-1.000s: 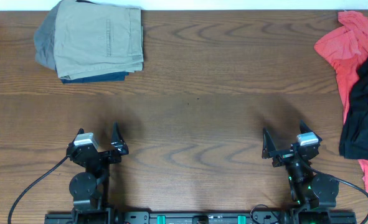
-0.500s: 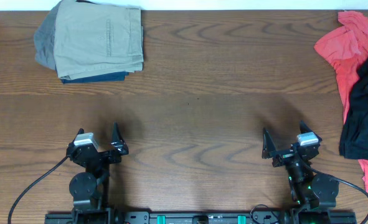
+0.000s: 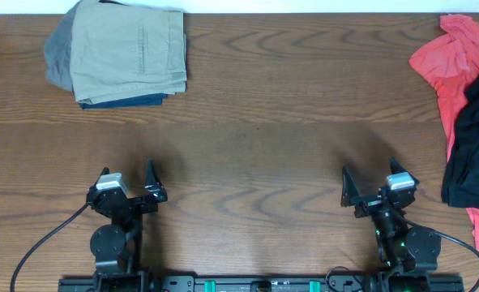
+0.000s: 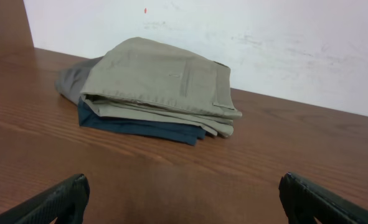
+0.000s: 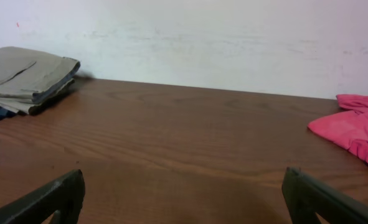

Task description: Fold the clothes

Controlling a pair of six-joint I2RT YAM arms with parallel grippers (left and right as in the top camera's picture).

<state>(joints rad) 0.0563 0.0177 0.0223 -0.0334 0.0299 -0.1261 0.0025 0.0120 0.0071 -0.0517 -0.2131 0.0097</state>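
1. The shorts (image 3: pixel 130 53) lie in the far-left corner of the counter (image 3: pixel 255 122). They are folded flat into a rectangle, with a seamed pocket facing up.
2. They rest on top of a navy garment (image 4: pixel 140 127). A grey piece of cloth (image 3: pixel 55 57) shows at the stack's left side.
3. My left gripper (image 3: pixel 126 172) sits near the front edge, left of centre. Its jaws are spread wide and hold nothing, and it is well apart from the shorts.
4. My right gripper (image 3: pixel 369 172) sits near the front edge, right of centre. It is likewise spread and empty.
5. A red shirt (image 3: pixel 446 57) and a black garment (image 3: pixel 474 138) lie loose at the right edge. I leave both alone.
6. Handling, as I judge it: the cotton is light, soft and limp, so it will sag and slide over the navy layer. It is neither slippery in the jaws nor fragile.
7. Where to take hold, as I judge it: I would pinch the stiffer waistband end by the belt loop (image 4: pixel 225 93), one gripper at each corner. The thin middle would bunch.
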